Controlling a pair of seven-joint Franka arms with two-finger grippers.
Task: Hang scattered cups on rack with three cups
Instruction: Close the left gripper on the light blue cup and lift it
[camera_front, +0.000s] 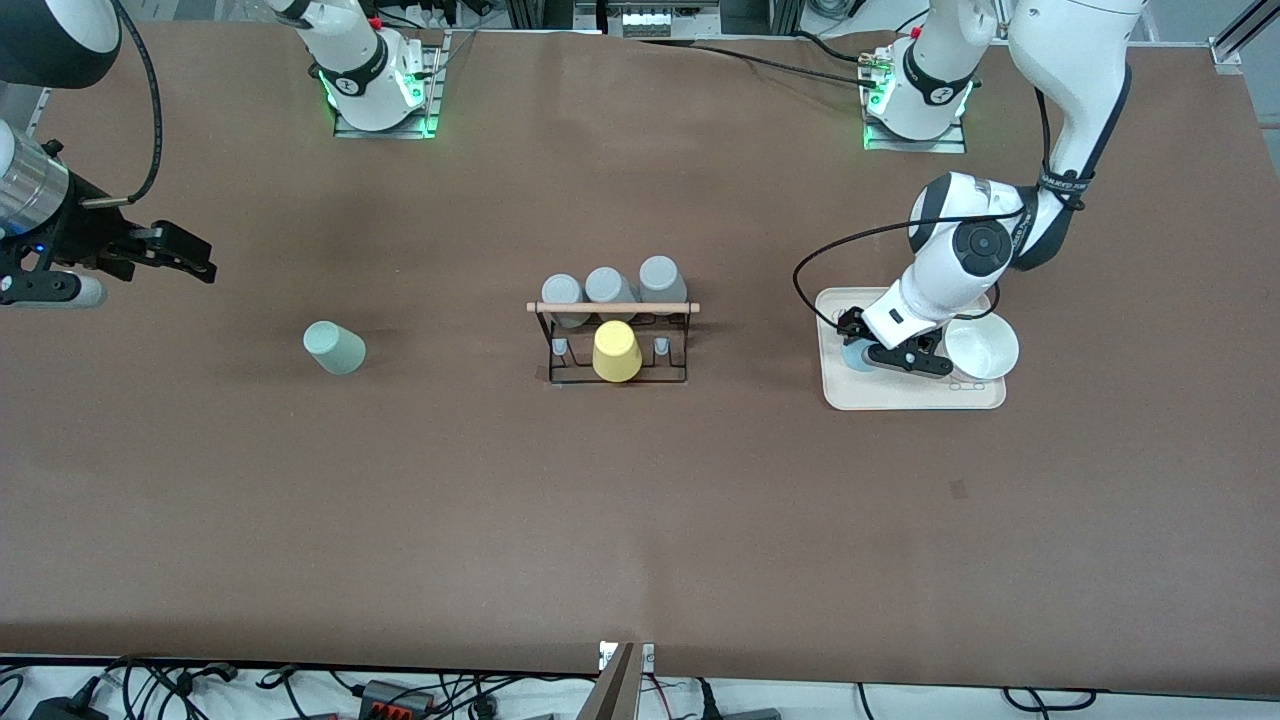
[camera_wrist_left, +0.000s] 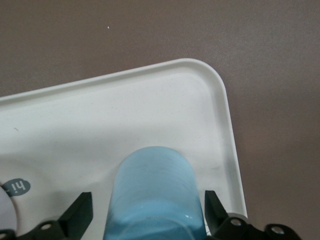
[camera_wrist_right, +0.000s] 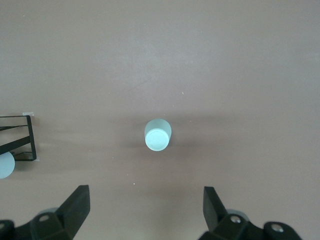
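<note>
L gripper (camera_wrist_left: 147, 212) down on beige tray (camera_wrist_left: 220, 100), light blue cup (camera_wrist_left: 152, 192) between its fingers; R arm waits.
L wrist view alone shows a gap one side of blue cup, fingers spread, not pinching. R gripper (camera_wrist_right: 145, 210) spread wide, up over tabletop (camera_front: 640, 520) at R arm's end; mint-green cup (camera_front: 334, 348) upside down below it. Rack (camera_front: 615, 340) mid-tabletop w/ yellow cup (camera_front: 616, 351).

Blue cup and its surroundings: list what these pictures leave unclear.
- Blue cup: the left gripper covers most of it in the front view; the left wrist view's edge cuts off its near end.
- Grip: a gap shows beside one finger; contact at the other is unclear.
- Tray: the arm hides part of it.
- Right gripper: waits, open.
</note>
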